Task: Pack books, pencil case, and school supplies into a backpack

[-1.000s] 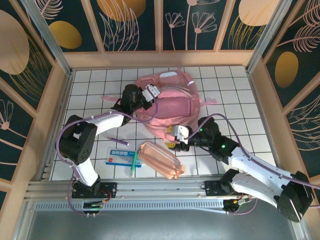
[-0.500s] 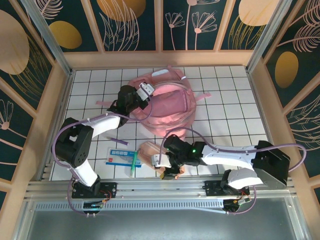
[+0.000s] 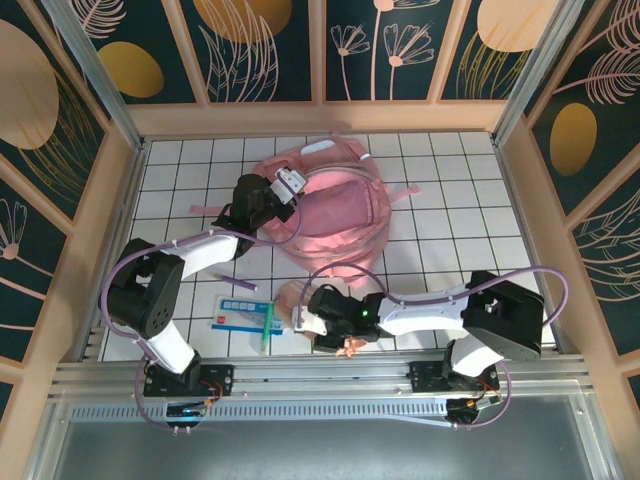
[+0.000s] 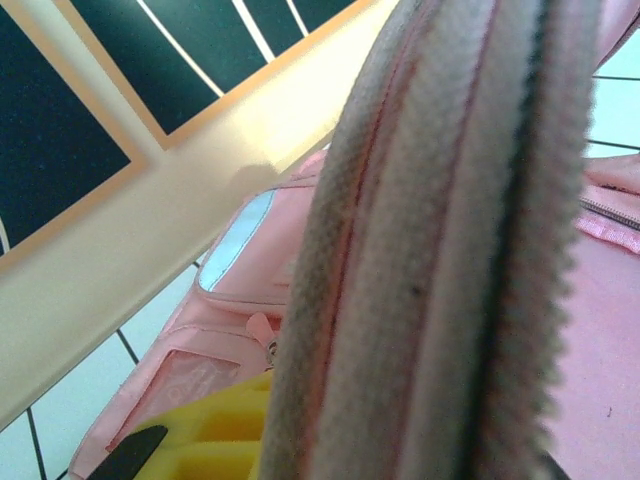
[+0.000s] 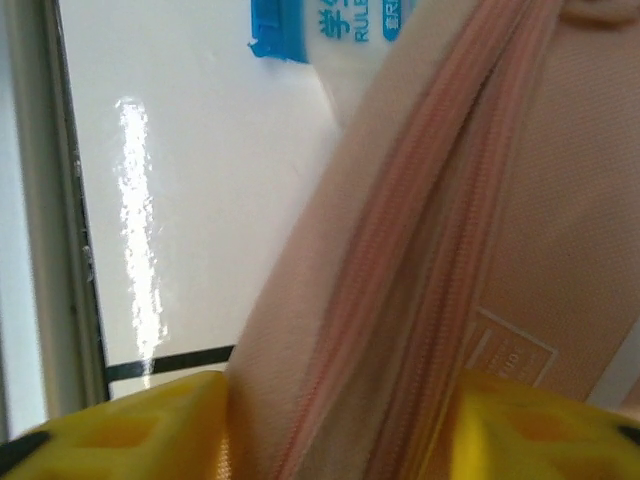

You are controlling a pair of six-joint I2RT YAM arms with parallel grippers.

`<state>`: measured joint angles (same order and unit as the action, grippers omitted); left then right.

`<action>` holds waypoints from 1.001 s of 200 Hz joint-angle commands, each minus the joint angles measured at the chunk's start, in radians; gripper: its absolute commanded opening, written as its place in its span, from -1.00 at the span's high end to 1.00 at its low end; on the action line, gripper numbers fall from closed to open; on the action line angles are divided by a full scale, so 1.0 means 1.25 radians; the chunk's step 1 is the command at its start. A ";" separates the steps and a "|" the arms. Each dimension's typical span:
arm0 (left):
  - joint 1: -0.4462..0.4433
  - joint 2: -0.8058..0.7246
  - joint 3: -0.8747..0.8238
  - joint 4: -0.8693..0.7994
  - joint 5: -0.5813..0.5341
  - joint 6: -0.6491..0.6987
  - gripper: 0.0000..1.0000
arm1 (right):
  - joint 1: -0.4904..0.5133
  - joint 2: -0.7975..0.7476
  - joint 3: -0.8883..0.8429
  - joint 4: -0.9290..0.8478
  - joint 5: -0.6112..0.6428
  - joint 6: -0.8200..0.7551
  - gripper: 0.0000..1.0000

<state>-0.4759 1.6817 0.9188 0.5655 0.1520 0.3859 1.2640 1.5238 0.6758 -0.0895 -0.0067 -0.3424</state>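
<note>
1. White tiled tabletop (image 3: 470, 240) with a dark grid. It is boxed in by wood-framed walls (image 3: 265, 45) of dark teal panels with gold and pink plant prints.
2. A metal rail (image 3: 300, 380) runs along the near edge, on the near side of the backpack (image 3: 335, 215).
3. The backpack is glossy pink and lies flat mid-tabletop. Its far end is close to the back wall's wooden ledge (image 3: 320, 118), and straps trail off both of its sides.
4. Left end effector (image 3: 283, 187) sits at the backpack's left rim. In the left wrist view its jaws are closed narrow on the backpack's zip band (image 4: 430, 250).
5. Right end effector (image 3: 312, 322) is just near of the backpack. It is closing on the pencil case (image 3: 289, 296), and the peach fabric (image 5: 420, 250) is between its open yellow pads (image 5: 130, 430).
6. The pencil case lies on the tiles near of the backpack, apart from it.
7. The white-and-blue packet (image 3: 238, 313) is near-left of the backpack. The green pen (image 3: 267, 328) lies across the packet's right end.
8. A thin purple stick (image 3: 232, 282) lies between the packet and the backpack.
9. Open tiles: a broad patch to the right of the backpack and a narrower strip to its left.
</note>
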 commanded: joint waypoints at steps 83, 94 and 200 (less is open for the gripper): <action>0.006 -0.025 0.067 0.031 0.047 -0.095 0.96 | -0.135 -0.282 -0.015 -0.037 0.023 0.208 1.00; 0.006 -0.026 0.078 0.022 0.047 -0.119 0.97 | -0.174 -0.311 -0.004 -0.050 -0.002 0.238 1.00; 0.005 -0.032 0.126 -0.037 0.103 -0.315 1.00 | -0.496 0.012 0.319 0.057 -0.182 1.159 1.00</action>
<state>-0.4690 1.6817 1.0393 0.4229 0.2031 0.1169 0.6926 1.4845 1.0836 -0.1303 -0.1864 0.7311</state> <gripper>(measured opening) 0.160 0.073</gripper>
